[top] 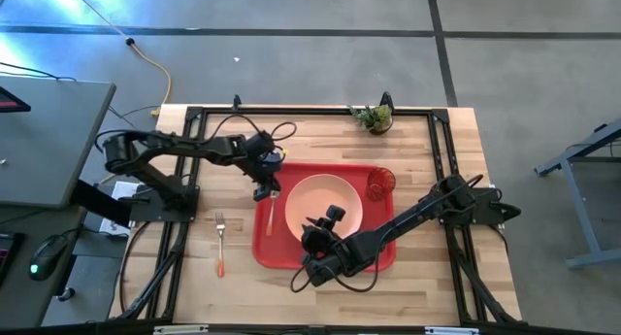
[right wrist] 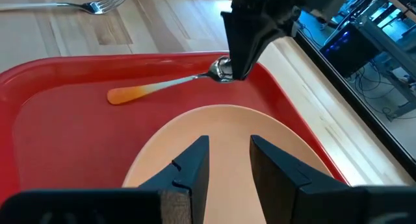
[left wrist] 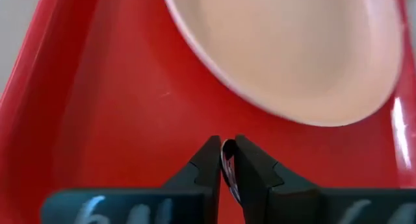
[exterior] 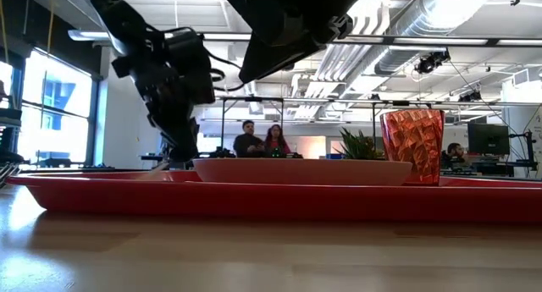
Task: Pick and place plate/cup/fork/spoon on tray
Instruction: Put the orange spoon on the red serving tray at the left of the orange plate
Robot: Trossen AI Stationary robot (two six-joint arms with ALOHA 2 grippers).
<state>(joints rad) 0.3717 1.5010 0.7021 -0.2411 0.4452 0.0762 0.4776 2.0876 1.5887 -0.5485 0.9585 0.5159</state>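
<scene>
The red tray (top: 277, 250) lies mid-table with the peach-pink plate (top: 325, 201) on it and the red-orange cup (top: 380, 181) standing upright in its far right corner. My left gripper (top: 269, 190) is over the tray's left part, beside the plate, shut on the spoon (right wrist: 162, 86). The spoon's orange handle (right wrist: 127, 93) points toward the table's near edge, low over the tray floor. My right gripper (right wrist: 227, 160) is open and empty above the plate's near side. The fork (top: 220, 243) lies flat on the table, left of the tray. My left gripper pinches the spoon's silver bowl (right wrist: 223, 69) between its two fingertips (left wrist: 211, 160), coming from above and pointing down. The handle reaches out level toward the table's near edge. Whether its free end (right wrist: 116, 95) touches the tray floor, I cannot tell.
A small potted plant (top: 374, 117) stands at the table's far edge. Black frame rails run along the table's left, right and far sides. People sit in the room beyond the table (exterior: 262, 140).
</scene>
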